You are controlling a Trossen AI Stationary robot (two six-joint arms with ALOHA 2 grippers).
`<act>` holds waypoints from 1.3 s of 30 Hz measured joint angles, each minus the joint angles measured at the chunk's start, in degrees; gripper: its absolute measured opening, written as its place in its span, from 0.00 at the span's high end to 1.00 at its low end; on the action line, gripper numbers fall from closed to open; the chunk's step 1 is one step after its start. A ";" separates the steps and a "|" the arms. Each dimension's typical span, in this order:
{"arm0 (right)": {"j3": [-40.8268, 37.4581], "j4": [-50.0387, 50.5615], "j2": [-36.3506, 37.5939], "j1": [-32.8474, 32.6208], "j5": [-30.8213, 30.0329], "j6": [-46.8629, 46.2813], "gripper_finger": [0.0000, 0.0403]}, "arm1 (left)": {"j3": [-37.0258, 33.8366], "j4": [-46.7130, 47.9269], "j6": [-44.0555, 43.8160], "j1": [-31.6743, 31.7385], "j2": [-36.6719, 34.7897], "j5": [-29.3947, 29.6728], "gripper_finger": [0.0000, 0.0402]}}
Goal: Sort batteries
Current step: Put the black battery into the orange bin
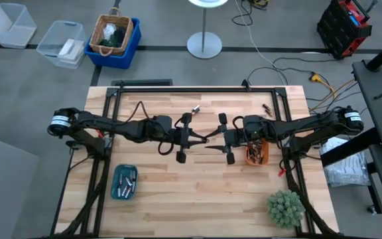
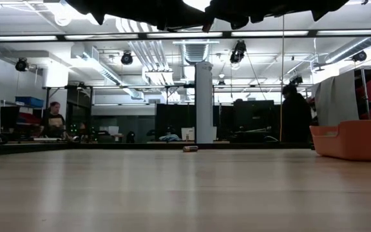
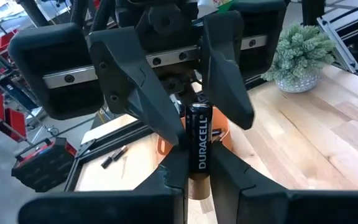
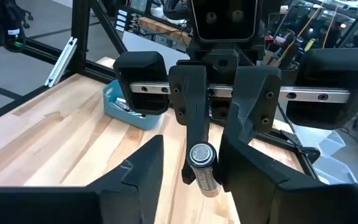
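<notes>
My two grippers meet nose to nose above the middle of the table. My left gripper [image 1: 201, 139] [image 3: 197, 171] is shut on a black Duracell battery [image 3: 199, 140] [image 4: 204, 167]. My right gripper [image 1: 214, 142] [image 4: 191, 174] is open, its fingers [image 3: 229, 87] standing on either side of the battery's free end; whether they touch it I cannot tell. The teal tray [image 1: 116, 189] at the near left holds several batteries [image 1: 127, 179]. The orange tray [image 1: 257, 159] [image 2: 353, 138] sits under the right arm. One loose battery [image 1: 195, 110] [image 2: 190, 148] lies on the far part of the table. My left gripper pinches the battery around its lower middle between its two fingertips. The fingers come level from the table's left, and the battery stands roughly upright, across them. Its silvery end [image 4: 202, 154] faces the right wrist camera. It is lifted clear of the table.
A small green plant [image 1: 285, 208] [image 3: 298, 53] stands at the near right corner. A few small dark things [image 1: 267, 107] lie at the far right. Black frame rails [image 1: 197, 88] run along the table's far edge. People [image 2: 53, 119] are in the room beyond.
</notes>
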State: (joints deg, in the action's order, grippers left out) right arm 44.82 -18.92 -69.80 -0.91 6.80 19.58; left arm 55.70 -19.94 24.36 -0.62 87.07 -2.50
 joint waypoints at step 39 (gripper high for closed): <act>17.82 72.04 1.79 0.88 -17.44 -37.90 0.89 | 0.00 17.88 -3.86 0.30 -0.44 16.32 0.59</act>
State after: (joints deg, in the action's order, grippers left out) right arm 62.63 53.12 -68.01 -0.02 -10.64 -18.32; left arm 55.70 -2.06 20.50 -0.33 86.63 13.82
